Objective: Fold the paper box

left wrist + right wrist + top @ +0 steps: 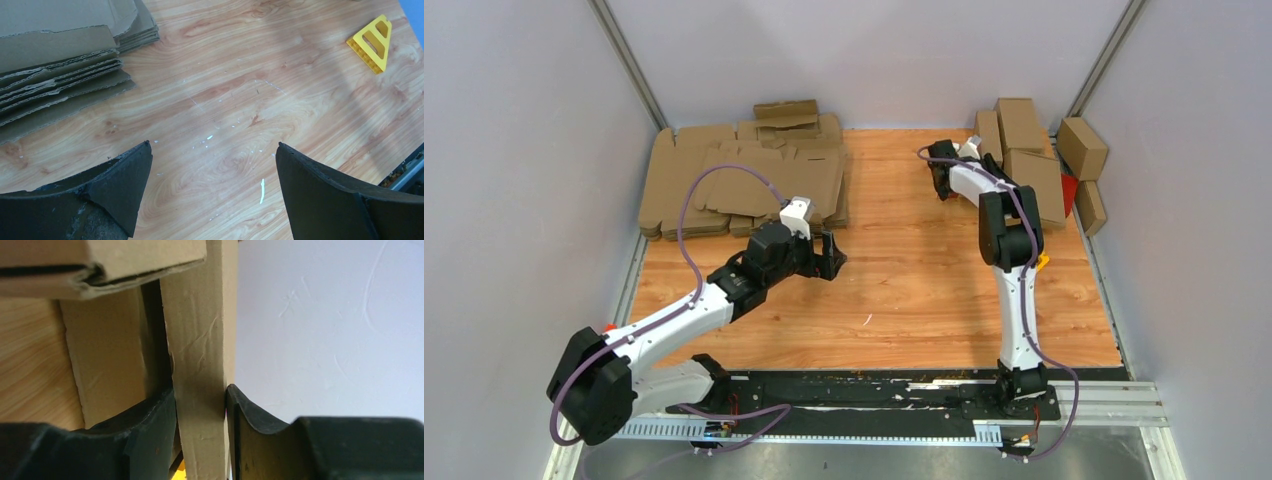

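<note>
Right hand [200, 396] pinches a wall of the paper box [197, 355] at far right; left hand [212, 150] hovers spread above the surface [240, 75].

- Table [924, 290]: orange-brown wood grain, flecked with small white marks.
- Blanks [724, 175], upper left of the top view: plain brown cardboard.
- Box [192, 340], centre of the right wrist view: plain tan-brown, set between the black fingers of the right gripper [200, 390].
- Other boxes [1029, 150], upper right: the same brown.
- Red box [1072, 190] among them.
- Triangle [372, 42]: bright yellow.
- Left gripper [214, 145]: black.
- Arms [669, 325]: white with black joints.
- Cables [681, 230]: purple.
- Walls [864, 50]: pale grey.
</note>
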Motion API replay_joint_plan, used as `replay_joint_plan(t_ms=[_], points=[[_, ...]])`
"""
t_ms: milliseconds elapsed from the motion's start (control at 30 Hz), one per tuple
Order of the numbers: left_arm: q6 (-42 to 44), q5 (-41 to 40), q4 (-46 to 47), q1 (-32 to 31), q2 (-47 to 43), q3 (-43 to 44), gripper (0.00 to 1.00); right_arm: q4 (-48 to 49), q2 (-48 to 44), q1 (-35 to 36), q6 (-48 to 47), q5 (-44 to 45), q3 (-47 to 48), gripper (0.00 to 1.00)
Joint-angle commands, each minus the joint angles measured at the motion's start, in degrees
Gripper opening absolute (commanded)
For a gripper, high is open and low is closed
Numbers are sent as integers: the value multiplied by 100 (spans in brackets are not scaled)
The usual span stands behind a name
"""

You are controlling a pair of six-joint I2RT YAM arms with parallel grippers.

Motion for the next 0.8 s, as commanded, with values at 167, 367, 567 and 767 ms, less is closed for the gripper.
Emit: replay_joint_plan(t_ms=[167,367,567,767], points=[[209,-164,142,18,109,98,100,1014,-401,46,-683,-955,350,60],[263,-215,108,18,263,148,100,77,-551,159,-223,-1497,777,98],[348,-316,62,18,293,153,100,-893,-1162,288,570,-2629,527,100],[688,-773,-93,17,52,124,100,-796,-2351,762,1222,-3538,-655,100]])
